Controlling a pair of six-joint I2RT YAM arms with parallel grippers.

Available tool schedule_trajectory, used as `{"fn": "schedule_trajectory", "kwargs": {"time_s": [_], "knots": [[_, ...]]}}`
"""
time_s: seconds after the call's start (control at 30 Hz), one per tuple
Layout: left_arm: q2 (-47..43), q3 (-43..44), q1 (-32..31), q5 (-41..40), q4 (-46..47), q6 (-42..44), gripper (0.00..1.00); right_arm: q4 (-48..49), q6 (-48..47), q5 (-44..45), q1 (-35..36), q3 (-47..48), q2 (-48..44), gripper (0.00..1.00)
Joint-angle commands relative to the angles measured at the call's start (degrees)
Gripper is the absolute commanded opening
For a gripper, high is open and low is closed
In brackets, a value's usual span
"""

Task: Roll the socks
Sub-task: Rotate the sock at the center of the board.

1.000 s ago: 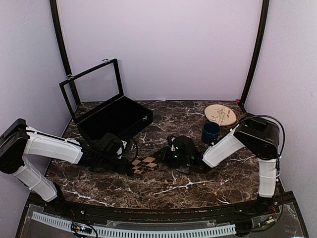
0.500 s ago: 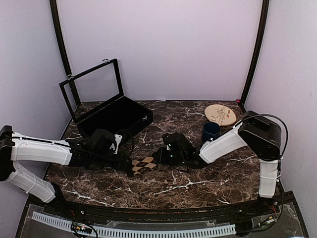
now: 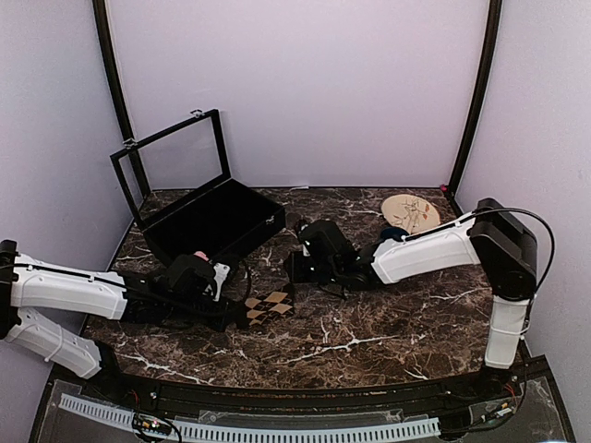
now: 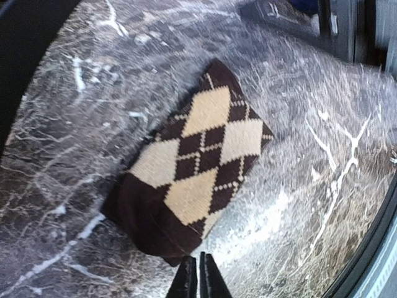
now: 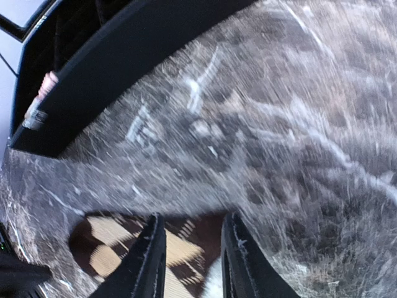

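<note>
Since the earlier frame the right arm has swung off the sock toward the upper middle of the top view, and the left arm has risen a little over the table [image 3: 388, 323]. The left end effector [image 4: 198, 280] is closed, its tips pressed together with nothing between them, just off the near dark edge of the argyle sock [image 4: 198, 161]. The right end effector [image 5: 192, 218] stands with its jaws apart and empty, well above and right of that sock in the top view.

The argyle sock lies on the table at lower centre, folded into a short, thick bundle. Only the left wrist view shows this clearly; from above it is a small diamond patch. The right wrist view is blurred and cuts the sock off at its bottom edge.

Of the pink sock [image 3: 199, 257] only a scrap shows, behind the left wrist by the black case [image 3: 212, 217]. The mug [image 3: 391, 234] is nearly hidden by the right forearm; the plate [image 3: 411, 212] lies beyond it.
</note>
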Motion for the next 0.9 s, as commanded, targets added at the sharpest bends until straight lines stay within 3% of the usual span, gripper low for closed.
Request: {"fn": "schedule_trajectory", "kwargs": {"time_s": [0.0, 0.4, 0.87], "knots": [[2.3, 0.2, -2.0, 0.3, -0.9, -1.3, 0.0, -5.9, -7.0, 0.7, 0.1, 8.6, 2.8, 0.28], [10.1, 3.2, -4.3, 1.8, -1.0, -3.3, 0.0, -17.6, -10.0, -6.4, -1.6, 22.3, 12.8, 0.21], [14.1, 4.8, -4.7, 1.1, -3.3, -4.7, 0.0, -20.5, -8.8, -11.0, -1.5, 21.2, 14.9, 0.21]]}}
